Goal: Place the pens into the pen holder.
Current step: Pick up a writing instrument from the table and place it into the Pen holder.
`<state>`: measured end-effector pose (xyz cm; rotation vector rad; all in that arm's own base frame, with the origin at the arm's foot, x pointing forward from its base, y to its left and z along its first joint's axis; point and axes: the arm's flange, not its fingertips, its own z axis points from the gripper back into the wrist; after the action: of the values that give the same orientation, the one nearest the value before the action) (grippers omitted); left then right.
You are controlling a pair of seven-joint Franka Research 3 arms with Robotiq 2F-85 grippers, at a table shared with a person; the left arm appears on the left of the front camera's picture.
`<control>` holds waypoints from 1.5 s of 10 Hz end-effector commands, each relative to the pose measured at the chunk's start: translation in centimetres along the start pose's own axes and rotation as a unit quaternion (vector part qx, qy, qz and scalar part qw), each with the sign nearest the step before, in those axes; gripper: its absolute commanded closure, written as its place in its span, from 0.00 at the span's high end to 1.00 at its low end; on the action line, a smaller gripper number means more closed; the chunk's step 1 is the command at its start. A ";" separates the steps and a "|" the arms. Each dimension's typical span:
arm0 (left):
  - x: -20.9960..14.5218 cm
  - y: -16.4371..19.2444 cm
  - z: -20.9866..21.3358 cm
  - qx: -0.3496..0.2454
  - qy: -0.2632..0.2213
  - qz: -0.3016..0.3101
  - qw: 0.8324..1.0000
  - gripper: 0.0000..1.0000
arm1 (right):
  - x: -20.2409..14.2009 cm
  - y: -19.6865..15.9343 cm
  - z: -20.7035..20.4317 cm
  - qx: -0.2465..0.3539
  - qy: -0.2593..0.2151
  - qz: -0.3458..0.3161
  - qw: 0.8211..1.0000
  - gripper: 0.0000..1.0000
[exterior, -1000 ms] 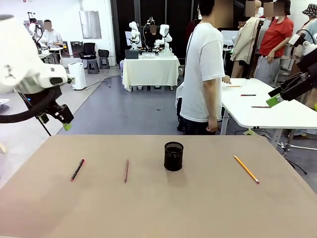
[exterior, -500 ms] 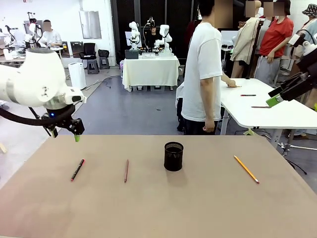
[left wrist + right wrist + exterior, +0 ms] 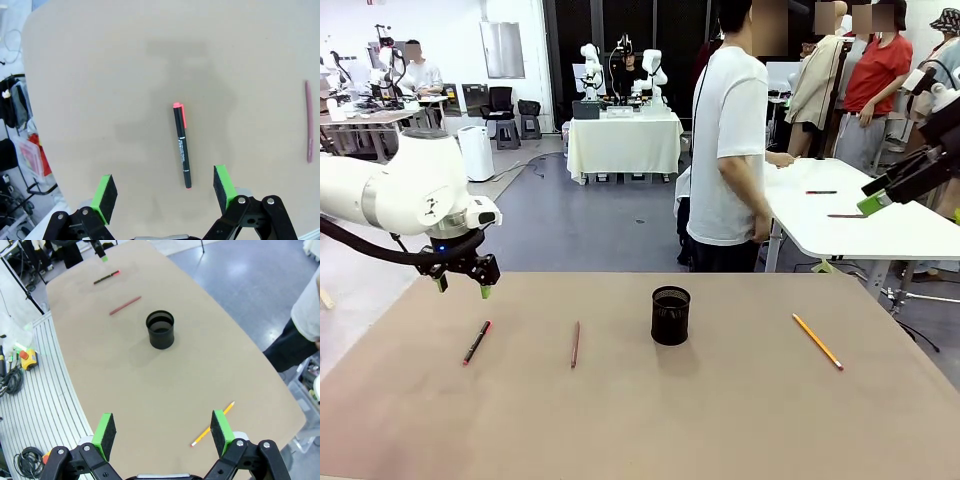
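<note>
Three pens (image 3: 575, 344) loose, holder (image 3: 670, 316) empty | left fingers (image 3: 485, 290), released, have come over dark pen (image 3: 477, 342) | right fingers (image 3: 221, 426) released, idle

Left gripper (image 3: 463, 288) open, pointing down; right gripper (image 3: 162, 431) open, raised.

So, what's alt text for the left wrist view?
A black pen with a pink-red cap lies on a tan table, framed between the open green-padded fingers of the left hand above it. A reddish-brown pen lies at the right edge.
</note>
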<state>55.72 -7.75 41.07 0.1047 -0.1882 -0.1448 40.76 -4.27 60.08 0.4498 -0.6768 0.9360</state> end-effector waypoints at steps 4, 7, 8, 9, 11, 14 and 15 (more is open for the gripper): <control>0.0 -0.2 0.1 0.000 0.000 -0.002 1.000 1.00 | 0.1 0.0 0.0 0.003 -0.007 0.002 1.000 1.00; 2.4 0.3 -3.4 0.013 0.031 -0.002 0.999 1.00 | 0.1 0.0 0.0 0.003 -0.007 0.002 1.000 1.00; 2.9 0.4 -4.2 0.009 0.031 0.001 0.999 1.00 | 0.1 0.0 0.0 0.003 -0.007 0.002 1.000 1.00; 3.0 0.5 -4.8 0.005 0.040 0.005 0.999 1.00 | 0.1 0.0 0.0 0.003 -0.007 0.002 1.000 1.00; 3.5 0.6 -6.4 -0.015 0.061 0.010 0.998 1.00 | 0.1 0.0 0.0 0.003 -0.007 0.002 1.000 1.00; 3.0 -0.1 -8.2 -0.040 0.080 -0.002 0.996 1.00 | 0.1 0.0 0.0 0.003 -0.007 0.002 1.000 1.00; 2.8 -0.2 -8.9 -0.036 0.085 0.001 0.996 1.00 | 0.1 0.0 0.0 0.003 -0.007 0.002 1.000 1.00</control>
<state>59.83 -7.77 32.85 0.0540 -0.0274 -0.1313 40.76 -4.27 60.08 0.4498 -0.6764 0.9359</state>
